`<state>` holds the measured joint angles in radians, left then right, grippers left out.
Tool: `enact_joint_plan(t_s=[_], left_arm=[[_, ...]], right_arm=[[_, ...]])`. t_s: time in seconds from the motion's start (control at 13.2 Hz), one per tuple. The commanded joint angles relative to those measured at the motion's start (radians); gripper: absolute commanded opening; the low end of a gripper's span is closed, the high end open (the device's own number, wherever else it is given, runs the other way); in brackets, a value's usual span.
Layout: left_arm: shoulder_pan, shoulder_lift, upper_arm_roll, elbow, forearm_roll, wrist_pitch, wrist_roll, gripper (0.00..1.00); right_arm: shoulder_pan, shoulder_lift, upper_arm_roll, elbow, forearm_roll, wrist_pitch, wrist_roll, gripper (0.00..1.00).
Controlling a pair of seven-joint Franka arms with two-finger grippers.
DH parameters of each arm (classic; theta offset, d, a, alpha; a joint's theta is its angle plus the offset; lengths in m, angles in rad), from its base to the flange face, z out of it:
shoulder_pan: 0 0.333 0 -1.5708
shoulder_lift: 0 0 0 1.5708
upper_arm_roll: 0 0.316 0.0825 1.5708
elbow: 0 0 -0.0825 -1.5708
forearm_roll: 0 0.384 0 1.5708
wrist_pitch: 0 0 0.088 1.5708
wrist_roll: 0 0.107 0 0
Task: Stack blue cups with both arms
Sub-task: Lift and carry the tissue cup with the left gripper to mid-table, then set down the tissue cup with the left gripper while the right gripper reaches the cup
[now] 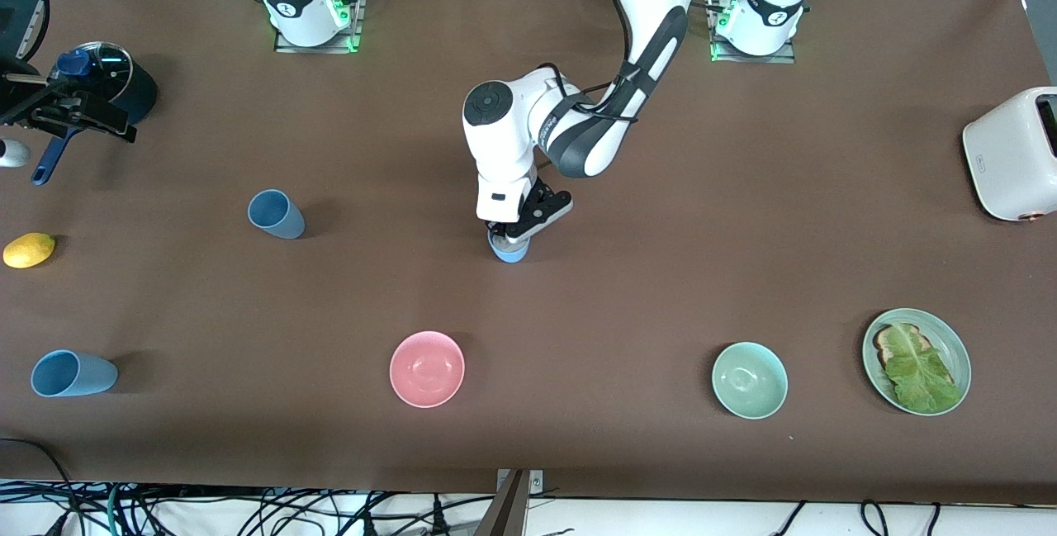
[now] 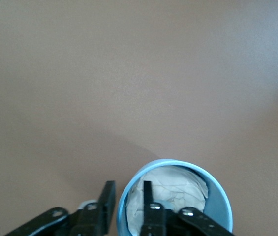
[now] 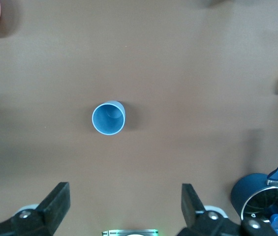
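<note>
My left gripper is at the middle of the table, letting go of the wall of a light sky-blue cup. In the left wrist view one finger is inside the cup and one is outside its rim. White crumpled paper fills the cup. A slate-blue cup stands toward the right arm's end. In the right wrist view it sits far below my open, empty right gripper, which is at the left edge of the front view. Another light blue cup is near the front edge at the right arm's end.
A pink bowl, a mint-green bowl and a green plate with toast and lettuce line the front. A white toaster stands at the left arm's end. A lemon and a dark blue pot are at the right arm's end.
</note>
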<state>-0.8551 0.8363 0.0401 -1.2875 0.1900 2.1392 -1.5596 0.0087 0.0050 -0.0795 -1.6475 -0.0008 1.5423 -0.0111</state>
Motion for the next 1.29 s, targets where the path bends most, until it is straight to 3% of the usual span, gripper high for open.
enact_joint_plan(t_s=[0.0, 0.46, 0.61, 0.76, 0.99, 1.22], left_arm=[[-0.004, 0.009, 0.006, 0.034, 0.025, -0.004, 0.05, 1.0], [0.001, -0.055, 0.007, -0.001, 0.023, -0.048, 0.209, 1.0], [0.011, -0.127, 0.006, -0.03, 0.002, -0.122, 0.316, 1.0], [0.036, -0.196, 0.007, -0.024, -0.096, -0.243, 0.467, 1.0], [0.166, -0.305, 0.007, -0.01, -0.11, -0.436, 0.793, 1.0], [0.359, -0.388, 0.007, -0.01, -0.136, -0.486, 1.187, 1.0]], right_arm=[[-0.01, -0.011, 0.004, -0.006, 0.007, -0.007, -0.015, 1.0], [-0.01, -0.011, 0.004, -0.006, 0.007, -0.007, -0.015, 1.0], [-0.01, -0.011, 0.006, -0.011, 0.007, -0.019, -0.009, 1.0], [-0.007, 0.012, 0.007, -0.023, 0.007, -0.036, -0.012, 1.0], [-0.01, 0.053, 0.004, -0.081, 0.001, -0.047, -0.013, 1.0], [-0.007, 0.05, 0.01, -0.226, -0.001, 0.121, -0.012, 1.0]])
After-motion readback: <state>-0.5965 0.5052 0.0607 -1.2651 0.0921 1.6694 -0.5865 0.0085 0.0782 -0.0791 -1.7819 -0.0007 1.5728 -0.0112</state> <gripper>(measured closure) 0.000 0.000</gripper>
